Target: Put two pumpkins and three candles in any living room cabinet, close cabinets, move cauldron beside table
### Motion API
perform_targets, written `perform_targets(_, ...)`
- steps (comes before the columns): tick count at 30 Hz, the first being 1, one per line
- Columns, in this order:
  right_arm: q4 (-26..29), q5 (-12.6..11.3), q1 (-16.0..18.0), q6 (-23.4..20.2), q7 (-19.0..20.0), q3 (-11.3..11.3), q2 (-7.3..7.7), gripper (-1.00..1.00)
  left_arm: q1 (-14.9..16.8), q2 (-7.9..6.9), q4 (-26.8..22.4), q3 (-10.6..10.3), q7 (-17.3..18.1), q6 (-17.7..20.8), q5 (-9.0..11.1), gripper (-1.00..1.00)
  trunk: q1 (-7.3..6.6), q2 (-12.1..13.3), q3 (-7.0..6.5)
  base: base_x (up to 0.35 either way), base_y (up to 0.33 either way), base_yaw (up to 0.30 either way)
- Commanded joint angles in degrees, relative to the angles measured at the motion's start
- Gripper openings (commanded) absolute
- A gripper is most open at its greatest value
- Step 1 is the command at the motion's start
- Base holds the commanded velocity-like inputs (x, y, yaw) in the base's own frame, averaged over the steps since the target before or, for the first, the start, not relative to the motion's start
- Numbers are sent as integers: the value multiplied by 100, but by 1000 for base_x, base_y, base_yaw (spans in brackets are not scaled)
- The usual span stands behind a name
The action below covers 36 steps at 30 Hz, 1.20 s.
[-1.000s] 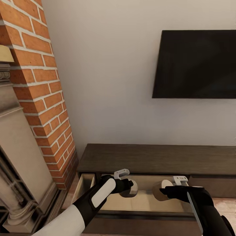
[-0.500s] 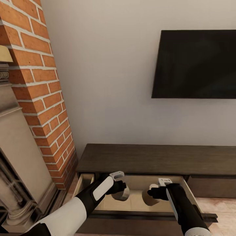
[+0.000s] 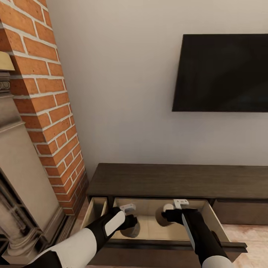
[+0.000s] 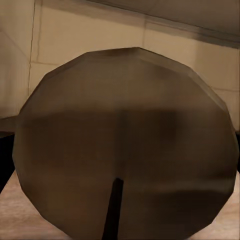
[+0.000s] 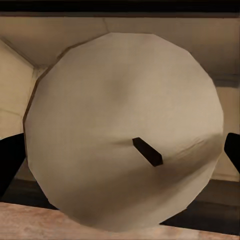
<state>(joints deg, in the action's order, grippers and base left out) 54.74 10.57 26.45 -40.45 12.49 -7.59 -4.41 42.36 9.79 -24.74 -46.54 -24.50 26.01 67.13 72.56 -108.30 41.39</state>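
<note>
The cabinet (image 3: 178, 180) is a long dark-brown unit against the wall, and its left drawer (image 3: 149, 227) is pulled out, showing pale wood inside. My left gripper (image 3: 130, 222) is shut on a candle (image 3: 132, 231) held low inside the drawer. My right gripper (image 3: 168, 216) is shut on a second candle (image 3: 160, 219), also inside the drawer. The left wrist view looks onto the shaded flat top of its candle (image 4: 125, 145), and the right wrist view onto the pale top and dark wick of the other candle (image 5: 125, 125), with dark fingers (image 5: 10, 160) at its sides.
A brick column (image 3: 44, 104) and stone fireplace surround (image 3: 22, 175) stand close on the left. A black TV (image 3: 223, 72) hangs on the wall above the cabinet. The right drawer front (image 3: 240, 211) is closed. The open drawer's dark front (image 3: 175, 247) juts toward me.
Both arms have moved left, carrying their candles, and the left one has also come down.
</note>
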Motion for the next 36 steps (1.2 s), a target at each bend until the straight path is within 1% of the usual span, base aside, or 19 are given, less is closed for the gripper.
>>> perform_targets(1, 5, 74, 6, 60, 54, -24, -20, -100, 8, -3, 89, -53, -10, -96, 65, -100, -1, -3, 6, 0, 0, 0)
perform_targets(5, 3, 82, 8, 155, 52, -28, -35, -100, 37, 1, 202, -73, 25, -173, 73, -100, -1, -3, 6, 0, 0, 0)
perform_targets(7, -4, 89, 33, 161, 37, -30, -40, -100, 117, 2, 221, -79, 40, -164, 78, -100, -1, -3, 6, 0, 0, 0)
perform_targets(9, -86, 84, 80, 135, -137, -31, -42, -100, 199, 3, 224, -81, 58, -172, 89, -100, -1, -3, 6, 0, 0, 0)
perform_targets(11, -111, 78, 96, 118, -217, -31, -42, -100, 219, 7, 204, -82, 65, -188, 96, -100, -1, -3, 6, 0, 0, 0)
perform_targets(13, -133, 73, 116, 68, -288, -32, -42, -100, 235, 4, 69, -87, 66, -193, 101, -100, -1, -3, 6, 0, 0, 0)
perform_targets(15, -147, 73, 141, -87, -331, -29, -43, -100, 227, -7, -96, -90, 62, -181, 105, -100, -1, -3, 6, 0, 0, 0)
perform_targets(19, -154, 74, 161, -271, -353, 15, -43, -100, 206, -9, -202, -91, 50, -158, 134, -100, -1, -3, 6, 0, 0, -19)
perform_targets(20, -155, 71, 165, -317, -358, 94, -43, -100, 174, -9, -231, -90, 50, -150, 149, -100, -1, -3, 6, 0, 0, -20)
perform_targets(23, -156, 70, 166, -333, -360, 148, -43, -100, 158, -6, -241, -91, 50, -145, 154, -100, -1, -3, 6, 0, 0, -13)
perform_targets(25, -178, 69, 168, -347, -361, 232, -43, -100, 128, -7, -249, -86, 58, -141, 165, -100, -1, -3, 6, 0, 0, -3)
perform_targets(28, -309, 76, 168, -350, -361, 249, -43, -100, 102, -30, -249, -77, 60, -147, 168, -100, -1, -3, 6, 66, 0, 0)
perform_targets(33, -322, 77, 168, -357, -361, 252, -51, -100, 90, -33, -243, -80, 65, -149, 169, -100, -1, -3, 6, 136, 0, 0)
perform_targets(35, -326, 77, 168, -437, -361, 251, -51, -100, 76, -28, -243, -81, 66, -149, 169, -100, -1, -3, 6, 33, 0, 0)
perform_targets(36, -331, 77, 168, -944, -371, 257, -52, -100, 51, -3, -235, -89, 68, -145, 166, -100, -1, -3, 6, 6, 0, 0)
